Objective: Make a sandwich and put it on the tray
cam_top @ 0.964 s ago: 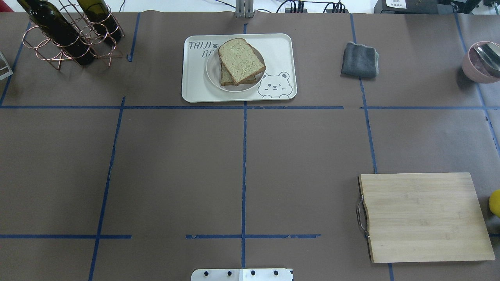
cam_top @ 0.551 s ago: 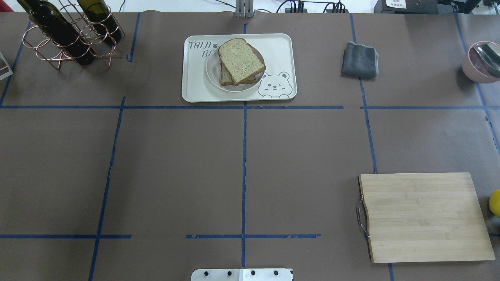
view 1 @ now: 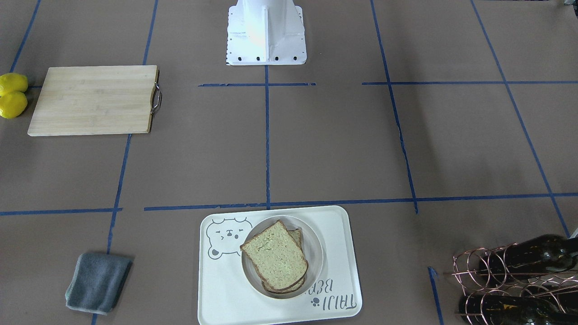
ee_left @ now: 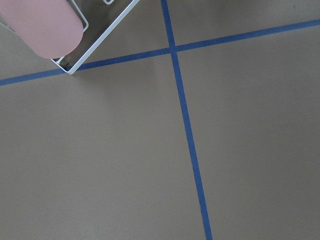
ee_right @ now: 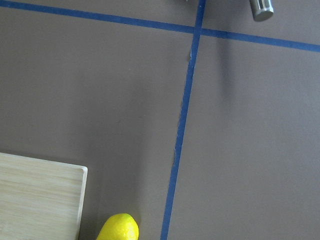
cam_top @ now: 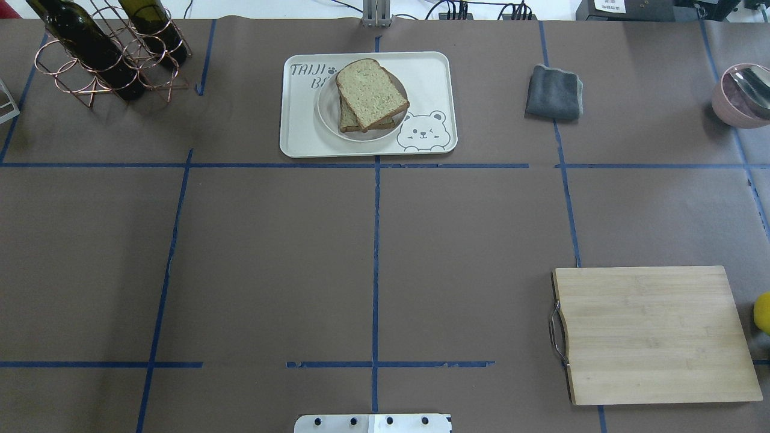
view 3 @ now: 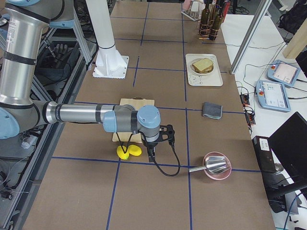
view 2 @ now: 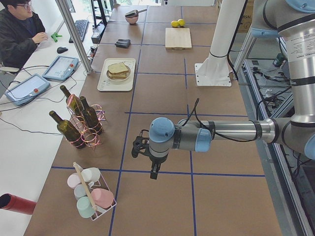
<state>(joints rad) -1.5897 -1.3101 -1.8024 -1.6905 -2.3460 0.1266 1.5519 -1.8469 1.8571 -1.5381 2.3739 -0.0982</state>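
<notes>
Bench [cam_top: 271,252] under brown paper and blue tape lines carries everything. Each arm reaches out over one end of it. The left hand [view 2: 153,169] hangs over the left end, near a wire rack of mugs [view 2: 91,194]. The right hand [view 3: 152,154] hangs over the right end, just beside two lemons [view 3: 128,151]. Both hands are wide open, and neither has hold of anything. A wooden cutting board [cam_top: 652,334] lies near right. The tray [cam_top: 433,72] sits far and middle, with a round plate [cam_top: 325,117] on it. The sandwich [cam_top: 371,93] rests on that plate, its two bread slices stacked with the top one skewed. A copper bottle rack [cam_top: 102,60] stands far left. A pink bowl [cam_top: 731,102] sits far right, and a folded grey cloth [cam_top: 553,91] lies between it and the tray.
</notes>
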